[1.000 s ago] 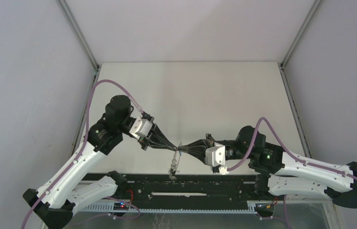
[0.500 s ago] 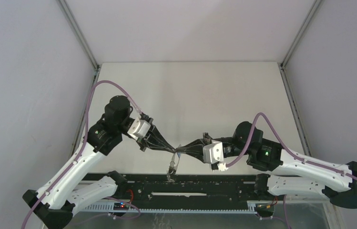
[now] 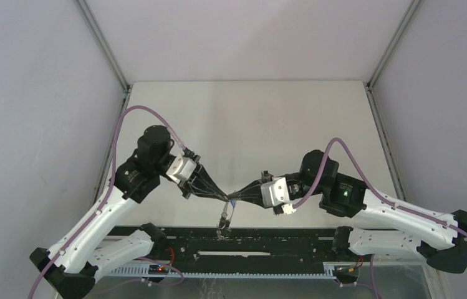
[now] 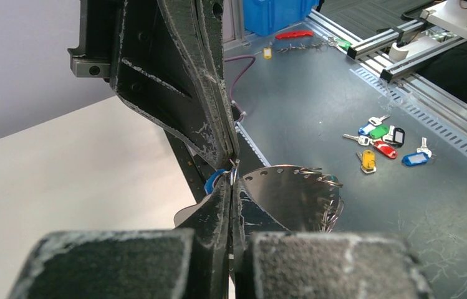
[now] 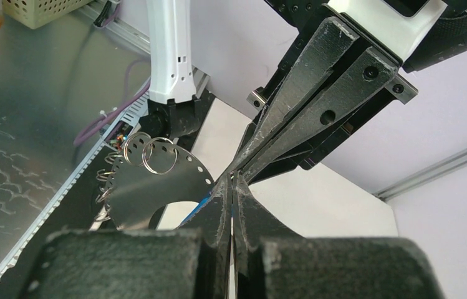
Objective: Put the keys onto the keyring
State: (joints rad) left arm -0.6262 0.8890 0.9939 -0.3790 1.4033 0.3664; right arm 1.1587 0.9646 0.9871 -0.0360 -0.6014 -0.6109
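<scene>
My two grippers meet tip to tip above the table's near edge, left gripper [image 3: 225,197] and right gripper [image 3: 235,200], both shut. The keyring [image 3: 224,222], a thin grey metal disc with small wire loops along its rim, hangs down from where they meet. In the left wrist view my left gripper [image 4: 233,182] pinches a wire loop at the keyring's [image 4: 287,196] rim. A blue key [image 4: 213,182] head shows just left of the tips. In the right wrist view a blue sliver of the key [image 5: 194,210] runs into my right gripper [image 5: 231,182], beside the keyring [image 5: 134,193].
A black slotted rail [image 3: 249,240] runs along the table's near edge under the hanging ring. Beyond it, on a grey bench, lie several coloured key tags [image 4: 383,143] and a blue bin [image 4: 277,12]. The left arm's white link [image 5: 168,50] stands behind the ring.
The right arm's wrist and elbow have shifted left, toward the left arm. The meeting point and hanging ring barely moved. Both grippers stayed shut.
</scene>
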